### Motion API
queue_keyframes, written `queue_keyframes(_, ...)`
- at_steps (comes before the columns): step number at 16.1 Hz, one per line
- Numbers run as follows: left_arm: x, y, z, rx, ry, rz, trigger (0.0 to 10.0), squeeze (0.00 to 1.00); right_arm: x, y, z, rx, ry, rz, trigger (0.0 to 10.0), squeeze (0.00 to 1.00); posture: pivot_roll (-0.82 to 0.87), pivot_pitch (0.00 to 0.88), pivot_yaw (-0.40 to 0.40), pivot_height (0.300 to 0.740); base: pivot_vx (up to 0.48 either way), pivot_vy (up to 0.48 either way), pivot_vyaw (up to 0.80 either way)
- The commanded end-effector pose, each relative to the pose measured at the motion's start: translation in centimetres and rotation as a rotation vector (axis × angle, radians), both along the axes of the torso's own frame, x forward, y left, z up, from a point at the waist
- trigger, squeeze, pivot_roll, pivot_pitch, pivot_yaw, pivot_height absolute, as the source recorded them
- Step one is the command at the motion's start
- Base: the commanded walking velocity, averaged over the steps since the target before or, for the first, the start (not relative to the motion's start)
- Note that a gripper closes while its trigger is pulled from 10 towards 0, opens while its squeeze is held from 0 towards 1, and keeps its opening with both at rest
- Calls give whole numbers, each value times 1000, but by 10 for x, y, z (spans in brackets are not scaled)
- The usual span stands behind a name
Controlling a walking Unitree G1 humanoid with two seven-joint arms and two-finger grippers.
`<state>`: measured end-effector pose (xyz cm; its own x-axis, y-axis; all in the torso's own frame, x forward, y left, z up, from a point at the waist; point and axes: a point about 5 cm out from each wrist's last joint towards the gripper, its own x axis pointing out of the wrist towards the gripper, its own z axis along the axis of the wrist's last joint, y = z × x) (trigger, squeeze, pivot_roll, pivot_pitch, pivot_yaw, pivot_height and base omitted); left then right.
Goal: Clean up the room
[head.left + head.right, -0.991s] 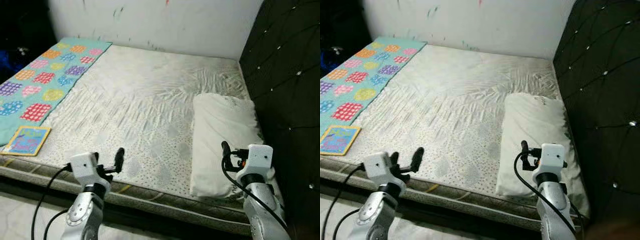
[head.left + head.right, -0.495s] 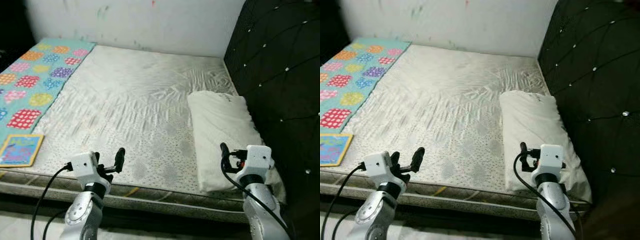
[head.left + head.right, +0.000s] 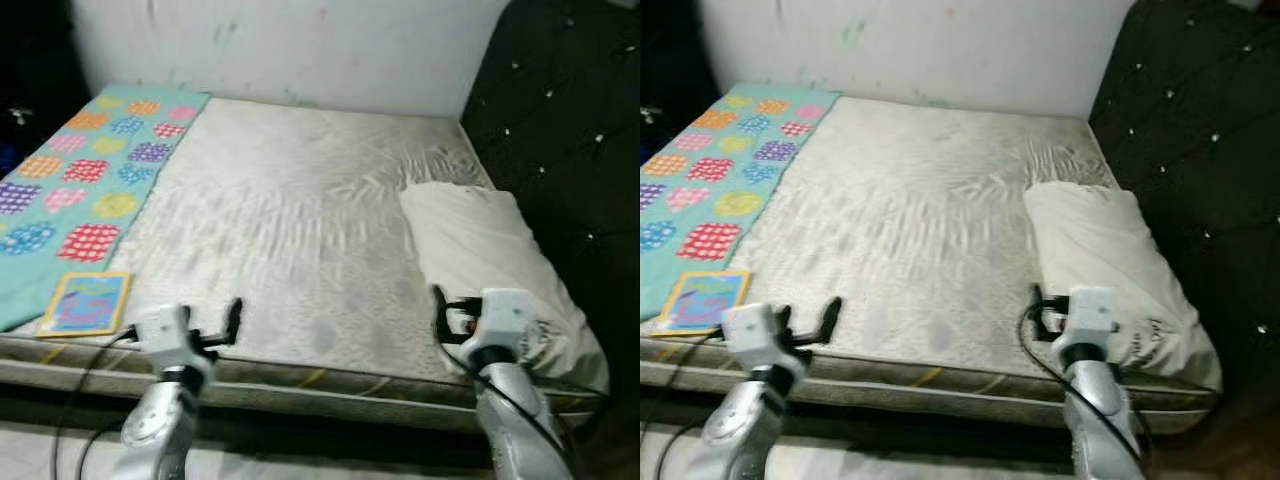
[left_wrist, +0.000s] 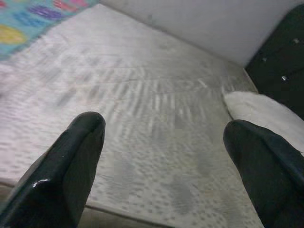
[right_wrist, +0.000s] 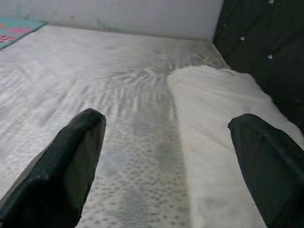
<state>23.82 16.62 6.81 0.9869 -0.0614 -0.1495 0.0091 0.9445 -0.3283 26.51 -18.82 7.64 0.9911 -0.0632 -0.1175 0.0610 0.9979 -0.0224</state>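
A wide bed with a pale, wrinkled mattress (image 3: 290, 220) lies before me. A white pillow (image 3: 490, 250) rests on its right side by the black tufted headboard (image 3: 570, 120). Along the left side lies a teal blanket (image 3: 80, 165) with coloured patches. A colourful children's book (image 3: 88, 303) sits at the near left edge of the bed. My left gripper (image 3: 228, 322) hovers open over the bed's front edge, right of the book. My right gripper (image 3: 440, 308) is open at the pillow's near left corner, nothing between its fingers (image 5: 66, 166).
A white wall (image 3: 300, 50) with small marks runs behind the bed. The mattress's front edge (image 3: 330, 385) crosses just under both arms, with pale floor below. Dark clutter (image 3: 15, 110) stands at the far left.
The whole picture has swung back to the right and is blurred, so the camera moved. Both arms keep the same raised pose, grippers open.
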Motion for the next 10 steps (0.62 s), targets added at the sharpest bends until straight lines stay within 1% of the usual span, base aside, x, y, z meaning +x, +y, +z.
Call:
queue_keyframes(1, 2, -11, 1, -17, -2, -37, 10000, 0, -1, -10, 3, -17, -3, -24, 10000, 0, -84, 0, -18, 740, 0, 480, 0)
queue_keyframes(2, 2, -12, 1, -14, -9, -38, 10000, 0, -1, -10, 3, -17, -1, -23, 10000, 0, -84, 0, -18, 740, 0, 289, 0)
queue_keyframes(4, 2, -15, 4, -22, -35, -70, 10000, 0, 0, -10, 2, -17, 2, -22, 10000, 0, -85, 0, -18, 740, 0, 0, 0)
queue_keyframes(8, 2, -17, 4, -32, -42, -89, 10000, 0, -1, -10, 1, -19, 9, -22, 10000, 0, -85, 0, -18, 740, 0, 0, 0)
queue_keyframes(10, 1, -17, 4, -34, -44, -95, 10000, 0, -1, -10, 1, -19, 12, -22, 10000, 0, -85, 0, -18, 740, 261, 0, 0)
